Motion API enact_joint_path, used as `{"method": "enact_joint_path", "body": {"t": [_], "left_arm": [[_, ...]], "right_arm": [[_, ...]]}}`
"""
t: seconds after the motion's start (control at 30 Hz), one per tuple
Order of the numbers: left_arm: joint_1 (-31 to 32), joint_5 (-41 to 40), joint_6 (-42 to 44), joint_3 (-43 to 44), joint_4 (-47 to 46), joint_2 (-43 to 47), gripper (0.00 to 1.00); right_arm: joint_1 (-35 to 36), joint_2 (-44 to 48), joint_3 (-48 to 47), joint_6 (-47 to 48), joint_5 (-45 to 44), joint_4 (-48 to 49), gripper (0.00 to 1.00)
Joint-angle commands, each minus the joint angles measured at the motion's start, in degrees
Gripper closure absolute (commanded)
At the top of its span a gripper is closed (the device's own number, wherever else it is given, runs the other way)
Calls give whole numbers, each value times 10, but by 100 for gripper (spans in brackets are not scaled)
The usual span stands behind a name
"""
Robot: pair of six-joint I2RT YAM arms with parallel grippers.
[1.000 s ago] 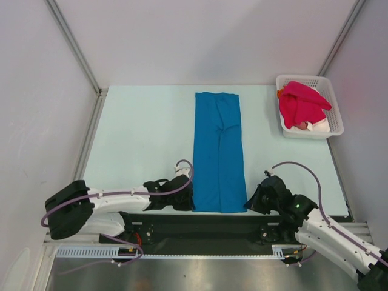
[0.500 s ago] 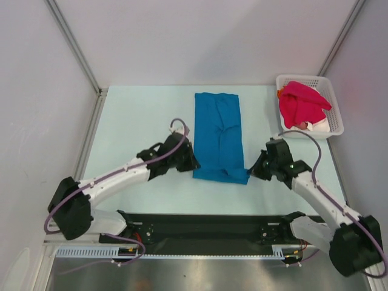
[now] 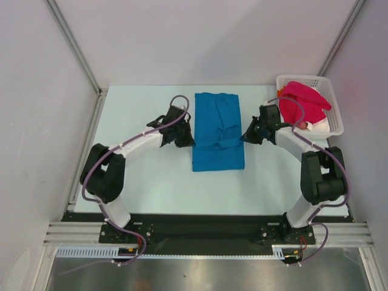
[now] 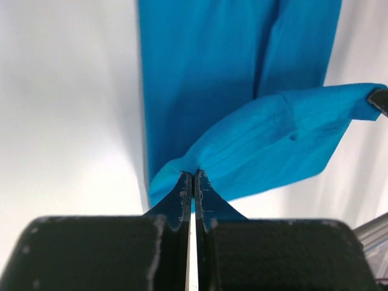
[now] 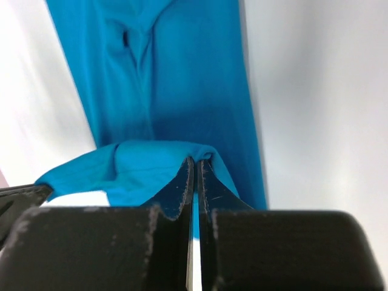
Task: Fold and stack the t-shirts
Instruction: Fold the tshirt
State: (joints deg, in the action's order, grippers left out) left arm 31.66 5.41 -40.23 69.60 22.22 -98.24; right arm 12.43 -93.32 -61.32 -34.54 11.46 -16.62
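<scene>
Folding the blue t-shirt [image 3: 218, 156], centred on the surface [image 3: 139, 176] toward 12 o'clock, is in hand — left tool [image 4: 193, 177] and right tool [image 5: 195, 162] each pinch a hem corner, raised over its middle. Next, likely: lay hem at 12, edges matched, release.

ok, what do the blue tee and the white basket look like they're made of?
The blue tee: soft knit cloth, probably cotton, with a matte finish. It creases, and its lifted edge sags limp. The basket: rigid white plastic by the look, faintly glossy, with moulded lattice walls that hold their shape.
</scene>
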Motion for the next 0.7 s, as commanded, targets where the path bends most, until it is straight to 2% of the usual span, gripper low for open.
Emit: {"method": "enact_joint_path", "body": {"t": [0.0,0.3,0.67], "left_arm": [[-23,24,26,49,-1,-24,100],[-48,45,45,108,5,-101,100],[-77,66,48,163,9,-155,100]], "right_arm": [[-12,-42,-47,20,22,32,100],[-35,-91,-76,26,55,48,100],[-50,-147,-111,26,75,55,100]]}}
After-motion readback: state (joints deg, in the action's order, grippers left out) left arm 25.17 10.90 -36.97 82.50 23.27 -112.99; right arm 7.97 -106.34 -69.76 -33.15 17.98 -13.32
